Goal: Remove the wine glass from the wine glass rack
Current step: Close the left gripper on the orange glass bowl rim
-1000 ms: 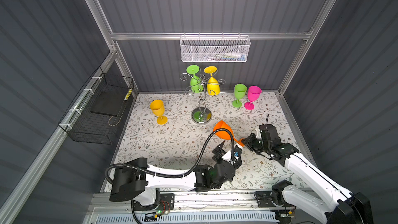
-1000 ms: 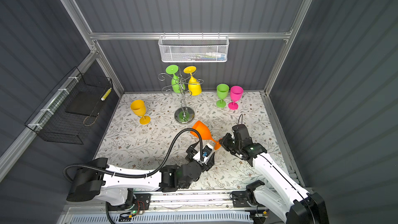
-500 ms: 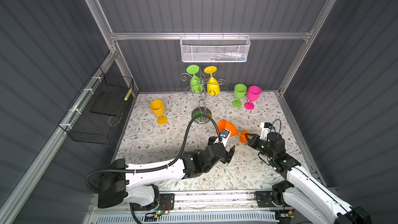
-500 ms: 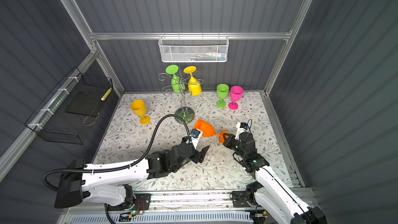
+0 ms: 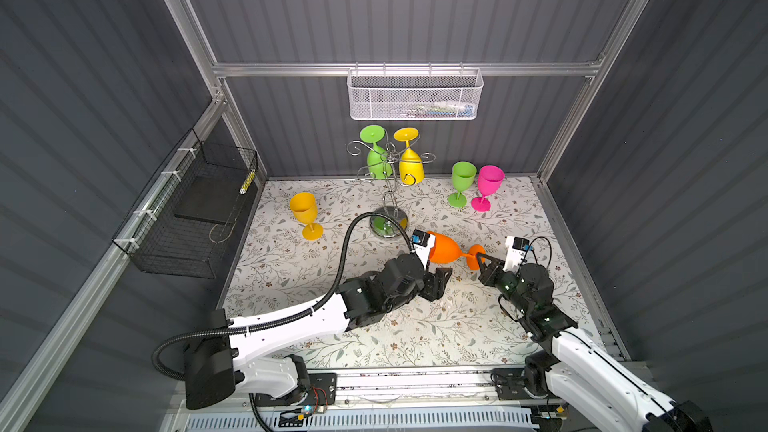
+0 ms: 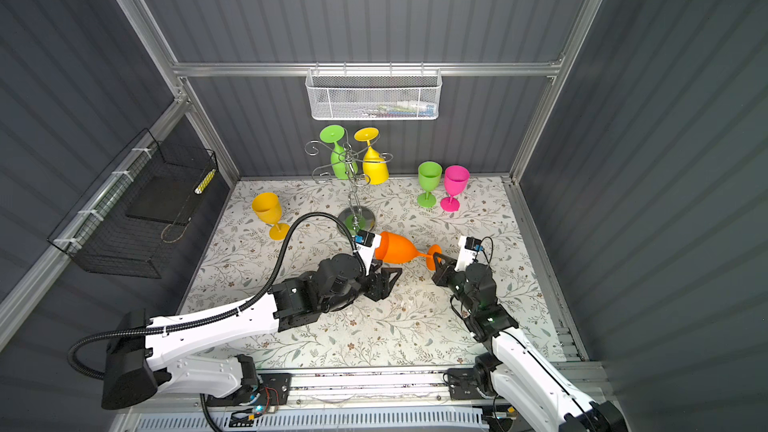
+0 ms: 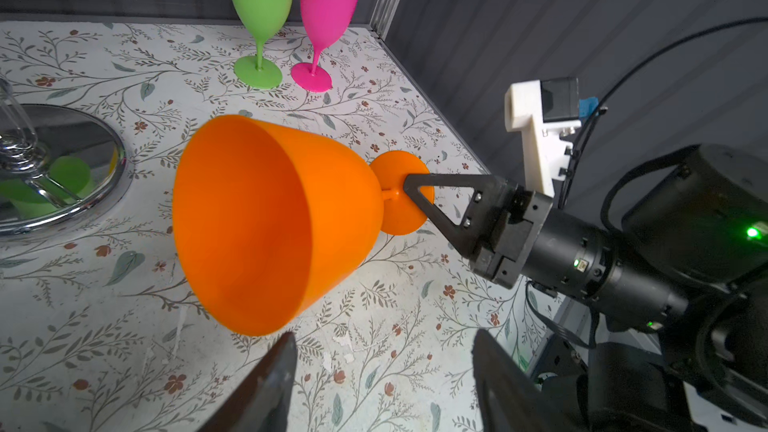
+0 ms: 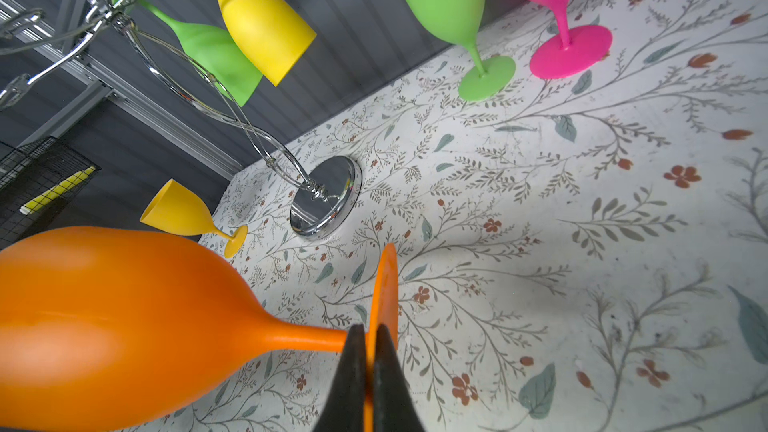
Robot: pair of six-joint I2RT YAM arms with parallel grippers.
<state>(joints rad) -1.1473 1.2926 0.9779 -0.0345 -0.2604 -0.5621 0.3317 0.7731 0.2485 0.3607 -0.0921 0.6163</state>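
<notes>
Plastic, by the look of it: the orange glass (image 5: 446,249) is hanging on its side above the flowered table (image 5: 374,326), clear of the rack (image 5: 388,184) and just in front of its shiny base. Right gripper (image 8: 368,336) is pinching the flat foot by its edge, jaws pressed tight on it. Left gripper (image 7: 384,351) is sitting by the bowl's rim with its fingers spread and nothing between them. I'm judging this glass light and stiff, matte rather than slick, and not likely to shatter. That foot pinch is carrying a long, bowl-heavy lever, though, so it is risking a swivel. The bowl is looking wide and tapered for a squeeze; the stem close under the bowl is looking like the safer hold.
</notes>
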